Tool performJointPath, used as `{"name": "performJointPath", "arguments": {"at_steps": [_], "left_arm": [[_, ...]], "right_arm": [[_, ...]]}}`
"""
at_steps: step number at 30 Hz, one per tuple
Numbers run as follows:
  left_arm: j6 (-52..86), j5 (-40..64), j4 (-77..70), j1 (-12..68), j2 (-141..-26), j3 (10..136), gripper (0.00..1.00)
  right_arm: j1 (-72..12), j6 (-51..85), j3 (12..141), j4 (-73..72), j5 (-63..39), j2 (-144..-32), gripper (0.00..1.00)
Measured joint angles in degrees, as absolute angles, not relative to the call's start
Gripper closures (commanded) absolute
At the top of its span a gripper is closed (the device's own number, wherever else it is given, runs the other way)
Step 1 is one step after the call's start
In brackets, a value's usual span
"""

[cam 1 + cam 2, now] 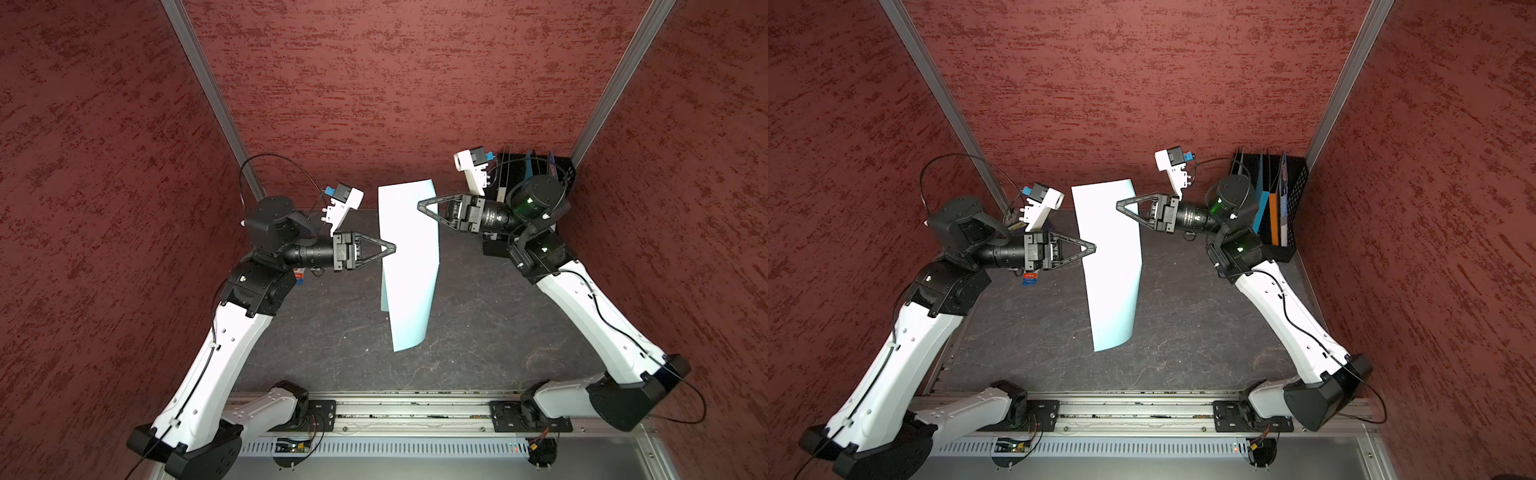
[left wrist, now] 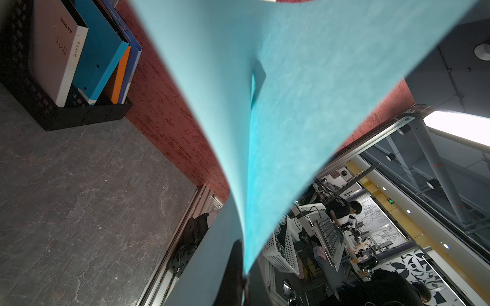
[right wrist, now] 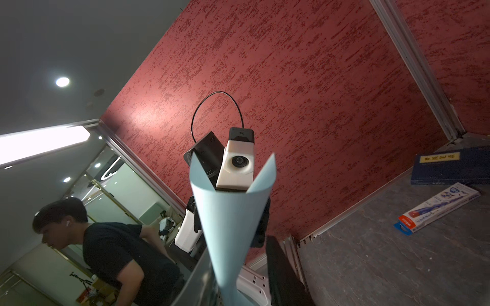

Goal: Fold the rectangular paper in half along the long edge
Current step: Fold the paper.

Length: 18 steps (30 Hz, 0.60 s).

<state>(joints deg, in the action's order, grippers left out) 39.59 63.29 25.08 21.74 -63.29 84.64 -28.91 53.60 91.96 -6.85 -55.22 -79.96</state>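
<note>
The rectangular paper [image 1: 409, 270] hangs bowed in the air above the table [image 1: 478, 316], between the two arms. The left hand [image 1: 392, 248] is pinched tight on its left edge. The right hand [image 1: 419, 204] sits narrowly parted at the far right corner; whether it grips, I cannot tell.
</note>
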Motion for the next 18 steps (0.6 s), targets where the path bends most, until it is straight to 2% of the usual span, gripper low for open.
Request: {"name": "performJointPath", "arguments": {"at_steps": [1,4,5,7,8,9,10,11,14,15,17,18], "left_arm": [[39.6,63.3,25.1,21.7,-63.3,84.6,1.0],[39.6,63.4,25.1,21.7,-63.3,84.6,1.0],[39.6,63.4,25.1,21.7,-63.3,84.6,1.0],[39.6,63.4,25.1,21.7,-63.3,84.6,1.0],[39.6,63.4,25.1,21.7,-63.3,84.6,1.0],[39.6,63.4,25.1,21.6,-63.3,84.6,1.0],[39.6,63.4,25.2,21.6,-63.3,84.6,1.0],[39.6,63.4,25.3,21.5,-63.3,84.6,1.0],[39.6,63.5,25.3,21.5,-63.3,84.6,1.0],[39.6,63.6,25.3,21.5,-63.3,84.6,1.0],[39.6,63.5,25.3,21.5,-63.3,84.6,1.0],[39.6,63.5,25.3,21.5,-63.3,84.6,1.0]], "right_arm": [[-28.8,53.6,92.4,-6.9,-55.1,-80.2,0.67],[-28.7,53.6,93.2,-7.1,-54.9,-80.5,0.91],[-28.6,53.6,93.4,-7.3,-54.9,-80.6,0.95],[-28.6,53.8,93.7,-7.6,-54.8,-80.7,0.95],[-28.6,53.8,93.8,-7.6,-54.8,-80.7,0.9],[-28.6,53.7,94.0,-7.5,-54.8,-80.8,0.75],[-28.5,53.9,94.3,-7.5,-54.8,-81.0,0.72],[-28.4,53.8,94.5,-7.6,-54.7,-81.1,0.73],[-28.1,53.8,95.3,-7.8,-54.7,-81.6,0.94],[-28.1,53.9,95.4,-7.9,-54.7,-81.7,0.97],[-27.9,54.0,95.7,-7.9,-54.8,-81.9,0.98],[-27.9,54.0,95.9,-7.9,-54.9,-82.0,0.93]]}}
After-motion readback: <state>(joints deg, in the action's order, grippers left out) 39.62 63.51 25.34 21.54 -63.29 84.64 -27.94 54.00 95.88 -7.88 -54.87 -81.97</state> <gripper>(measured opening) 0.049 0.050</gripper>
